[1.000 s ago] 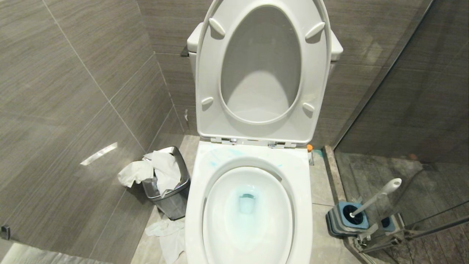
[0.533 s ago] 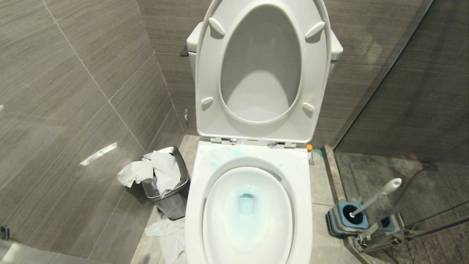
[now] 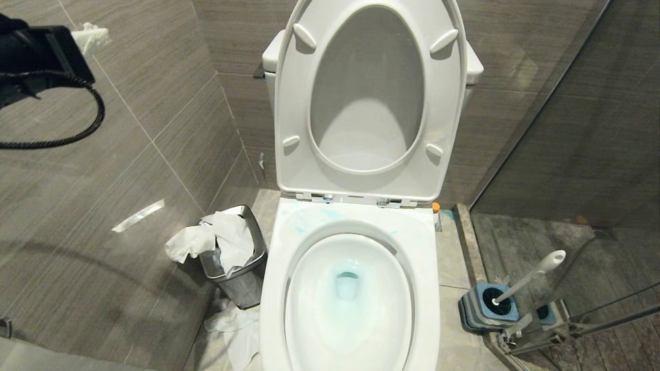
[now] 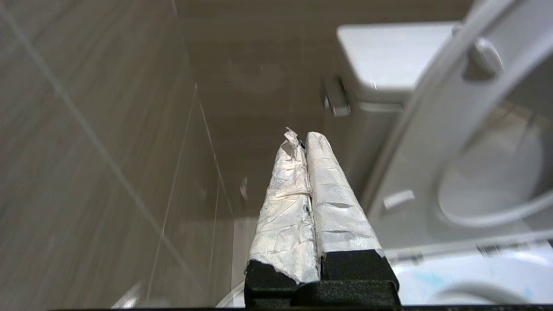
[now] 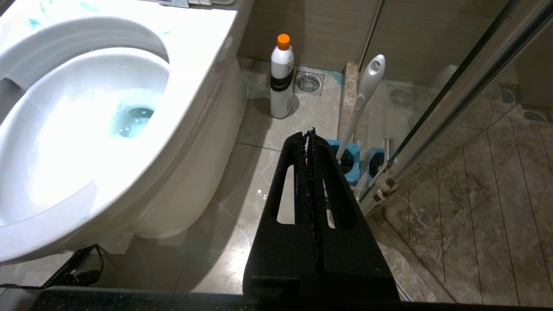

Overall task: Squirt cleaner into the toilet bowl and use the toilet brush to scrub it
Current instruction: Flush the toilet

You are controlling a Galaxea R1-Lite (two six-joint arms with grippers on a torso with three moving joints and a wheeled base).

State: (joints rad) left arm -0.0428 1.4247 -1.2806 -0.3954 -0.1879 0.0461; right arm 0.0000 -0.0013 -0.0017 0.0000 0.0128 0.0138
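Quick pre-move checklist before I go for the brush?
1. Seat raised, toilet bowl accessible: ok.
2. Cleaner in bowl, water tinted blue: ok.
3. Toilet brush standing in its holder, handle free: ok.
4. Right end effector open for grasp: not ok, shut, empty.
5. Left end effector clear of the toilet: ok, shut, up beside the wall.
6. Glass door clearance next to brush: cannot tell.
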